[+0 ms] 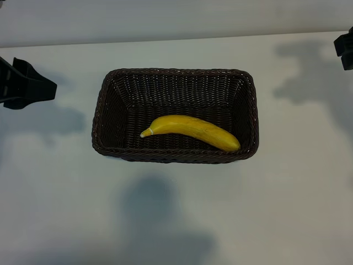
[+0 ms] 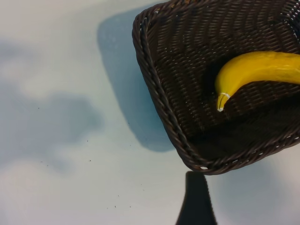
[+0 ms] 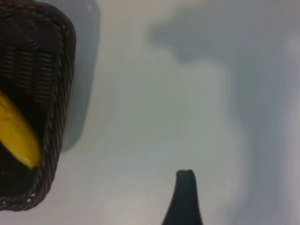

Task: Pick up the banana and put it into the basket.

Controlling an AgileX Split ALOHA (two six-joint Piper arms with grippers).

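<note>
**A:** Quick status, op. Where's the banana?

**B:** You've got the banana (image 1: 192,132) lying inside the basket (image 1: 175,75), on the floor of it, close to the long wall nearest the ext. cam. It sits slanted: stem tip points toward the left arm's side, blunt end is down by the corner on the right arm's side, touching or nearly touching the wicker there. Nothing is gripping it.

**A:** Basket itself?

**B:** Dark brown woven, rectangular, flat on the white table (image 1: 176,210), roughly centred btwn the two arms. Upright, not tipped.

**A:** Left claw?

**B:** Your left gripper (image 1: 27,84) is at the left edge of the ext. view, well apart from the basket, over bare table. Fingers spread wide, nothing btwn them. In the left wrist view you see one dark fingertip (image 2: 196,199) just off the basket's corner rim (image 2: 154,89), w/ the banana's stem end (image 2: 221,100) visible inside.

**A:** Right claw?

**B:** Right gripper (image 1: 344,48) is up in the far right corner of the ext. view, only partly in shot, well clear of the basket. Fingers also spread wide, empty. Right wrist view shows one fingertip (image 3: 184,197) over plain table, basket corner (image 3: 56,93) off to the side w/ the banana's blunt end (image 3: 18,136) inside it.

**A:** Shadows?

**B:** Soft arm shadows on the table, nothing else on it that you can make out.
</note>
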